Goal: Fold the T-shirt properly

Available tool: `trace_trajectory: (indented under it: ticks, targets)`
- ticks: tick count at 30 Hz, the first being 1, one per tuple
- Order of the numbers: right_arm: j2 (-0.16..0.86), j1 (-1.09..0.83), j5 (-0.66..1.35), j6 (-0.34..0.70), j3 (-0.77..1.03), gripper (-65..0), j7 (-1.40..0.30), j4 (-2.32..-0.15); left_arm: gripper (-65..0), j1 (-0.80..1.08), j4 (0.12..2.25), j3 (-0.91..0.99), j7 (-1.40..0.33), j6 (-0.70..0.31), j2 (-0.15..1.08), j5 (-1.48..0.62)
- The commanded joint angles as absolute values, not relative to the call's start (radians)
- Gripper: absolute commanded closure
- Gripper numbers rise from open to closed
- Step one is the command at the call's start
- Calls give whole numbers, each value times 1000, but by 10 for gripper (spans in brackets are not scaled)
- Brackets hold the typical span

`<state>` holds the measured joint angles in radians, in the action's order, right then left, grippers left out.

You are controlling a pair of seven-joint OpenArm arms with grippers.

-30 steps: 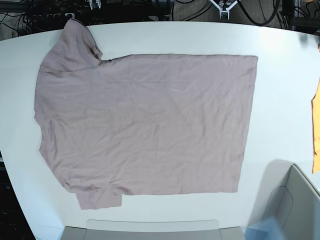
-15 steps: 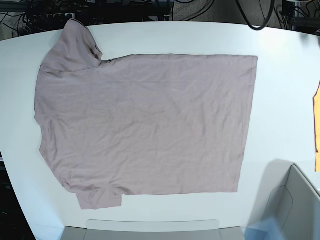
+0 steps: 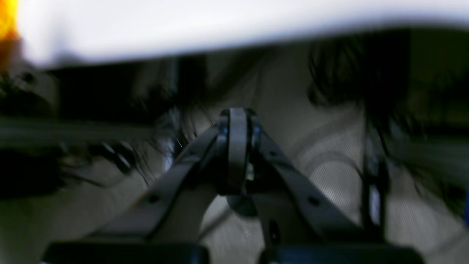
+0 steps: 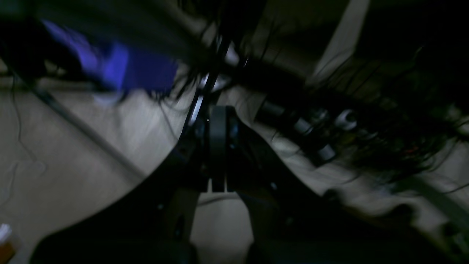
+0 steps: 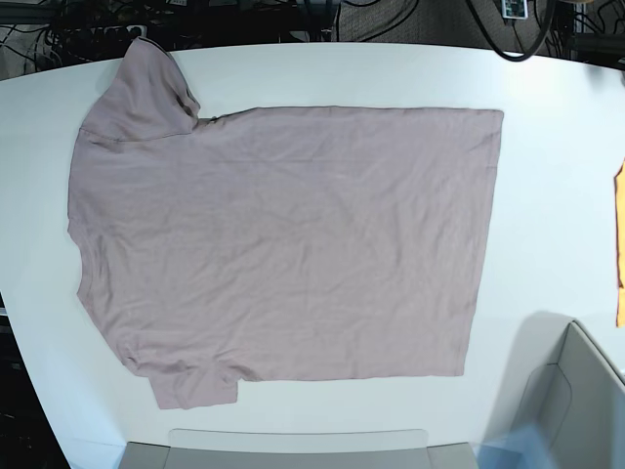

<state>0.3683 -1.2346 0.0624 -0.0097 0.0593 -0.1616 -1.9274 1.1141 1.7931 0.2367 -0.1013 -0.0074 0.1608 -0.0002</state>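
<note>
both wrist views show each tool together; only base shows t-shirt.

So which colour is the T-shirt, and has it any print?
The T-shirt is a plain dusty mauve-pink with no print; the base view shows it best.

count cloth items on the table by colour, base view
Mauve-pink: 1, the T-shirt, spread flat on the white table
Orange: 1, the orange cloth, only a sliver at the right edge
Total: 2
</note>
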Motion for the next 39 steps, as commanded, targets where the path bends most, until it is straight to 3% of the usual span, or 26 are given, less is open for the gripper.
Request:
trace_trajectory:
  ticks: [1,6,10,13,17,21,24,26,29,34,39]
  targets:
    - [375,-1248,65,-8,81,-1,-137,-1979,0,1133,1836,266,-76,4,160,-1]
    - [354,-1173,88,-8,154,-1,-122,-2072,0,1104,1940,317,-82,1,143,-1]
    - [277,-1035,199,-8,197,-1,-124,-2069,-1,1059,2014,314,-222,-39,165,-1]
    - [246,-957,297,-8,213,-1,-122,-2071,-2,990,2043,318,-352,-225,165,-1]
    - [248,-924,390,-7,242,-5,-124,-2071,-3,929,2045,332,-372,-464,142,-1]
    - [269,-935,496,-7,341,-93,-139,-2071,-3,894,2046,415,-371,-608,51,-1]
    - [288,-937,645,1,461,-144,-280,-2071,-4,848,2046,469,-371,-684,24,-1]
    - [317,-932,762,10,547,-146,-394,-2066,-4,828,2046,493,-371,-697,19,-1]
    - [309,-931,880,108,671,-146,-487,-2063,-4,800,2046,521,-371,-696,21,-1]
    - [237,-898,891,239,823,-146,-604,-2022,-4,759,2046,539,-371,-696,18,-1]
    - [180,-797,892,349,931,-146,-769,-1845,-4,743,2046,539,-371,-696,21,1]
